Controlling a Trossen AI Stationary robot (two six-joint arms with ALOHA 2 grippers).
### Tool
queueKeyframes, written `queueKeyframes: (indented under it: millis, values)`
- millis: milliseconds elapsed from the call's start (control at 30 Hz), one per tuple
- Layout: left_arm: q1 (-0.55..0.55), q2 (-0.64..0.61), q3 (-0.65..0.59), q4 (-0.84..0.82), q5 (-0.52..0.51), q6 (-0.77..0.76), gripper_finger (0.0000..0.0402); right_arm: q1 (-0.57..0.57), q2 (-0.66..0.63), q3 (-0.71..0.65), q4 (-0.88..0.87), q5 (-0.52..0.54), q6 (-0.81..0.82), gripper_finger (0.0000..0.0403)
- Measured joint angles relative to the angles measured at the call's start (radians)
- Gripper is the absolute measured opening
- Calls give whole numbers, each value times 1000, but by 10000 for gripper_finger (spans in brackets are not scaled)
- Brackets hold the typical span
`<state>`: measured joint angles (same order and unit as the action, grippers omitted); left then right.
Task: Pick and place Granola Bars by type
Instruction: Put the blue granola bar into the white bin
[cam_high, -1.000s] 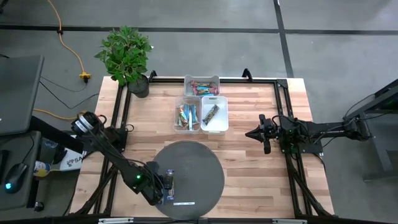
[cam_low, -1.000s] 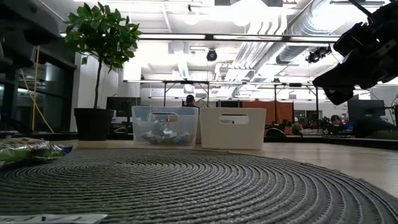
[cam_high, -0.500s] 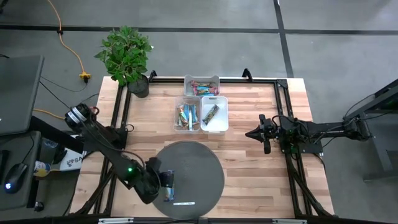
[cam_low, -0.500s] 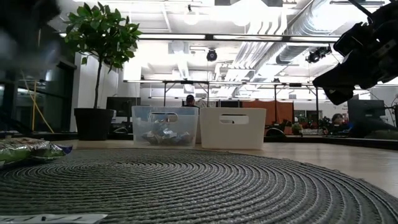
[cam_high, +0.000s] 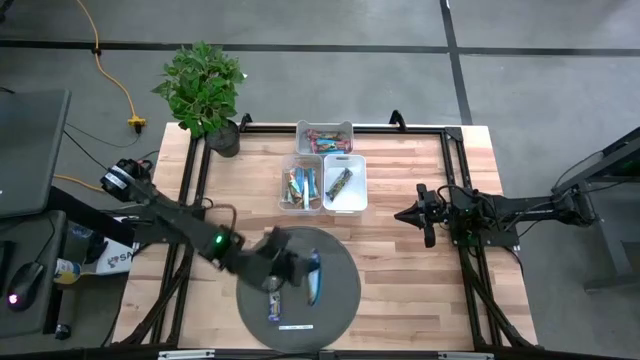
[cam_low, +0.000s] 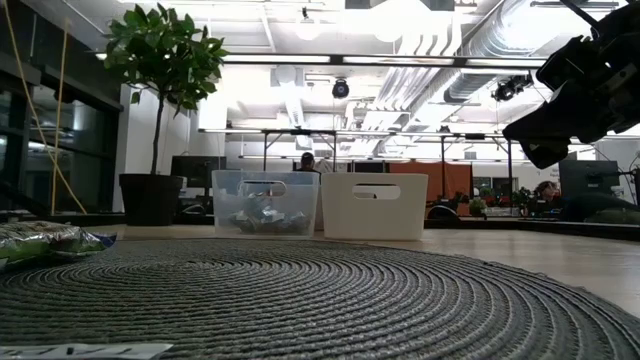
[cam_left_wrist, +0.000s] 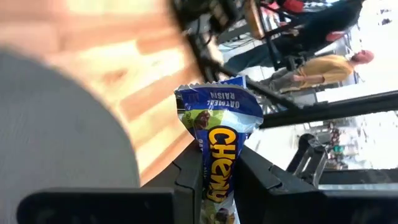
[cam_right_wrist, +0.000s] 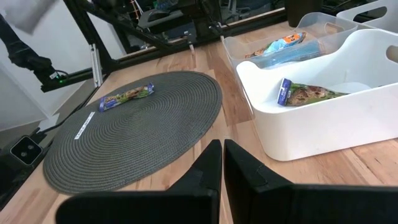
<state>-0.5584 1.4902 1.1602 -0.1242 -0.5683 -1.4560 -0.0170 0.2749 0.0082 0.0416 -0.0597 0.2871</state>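
Note:
My left gripper (cam_high: 303, 270) hovers over the middle of the round grey mat (cam_high: 340, 262), shut on a blue granola bar (cam_left_wrist: 217, 140), which also shows blurred in the high view (cam_high: 315, 279). A second bar with a blue end (cam_high: 273, 303) lies flat on the mat's near left part, seen in the right wrist view too (cam_right_wrist: 126, 97) and at the low view's left edge (cam_low: 50, 242). My right gripper (cam_right_wrist: 222, 163) waits shut above the table's right side (cam_high: 412, 214). My left gripper pinches the blue bar between its two fingers, across the bar's long edges, about the middle of its length (cam_left_wrist: 216, 163). The crimped end (cam_left_wrist: 212, 98) sticks out past the fingertips. The bar is lifted clear of the mat.
Three bins stand at the table's far middle: a clear one with red/pink bars (cam_high: 324, 137), a clear one with blue and orange bars (cam_high: 301, 184), and a white one holding a green bar (cam_high: 346, 184). A thin white label strip (cam_high: 295, 326) lies at the mat's near edge. A potted plant (cam_high: 204, 90) stands at the far left corner.
My left gripper has swung from the mat's near left part toward its middle, rightward and toward the far edge, fast enough to blur. The blue bar has come off the mat with it, lifted clear. The other bar has stayed where it lay.

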Motion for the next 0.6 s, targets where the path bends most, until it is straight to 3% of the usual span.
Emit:
queueKeyframes:
  millis: [267, 600]
  values:
    - [258, 2, 133, -11, 214, 270, 61, 0, 0, 0, 0, 0, 0, 0]
    - [556, 2, 197, -8, 435, 353, 61, 0, 0, 0, 0, 0, 0, 0]
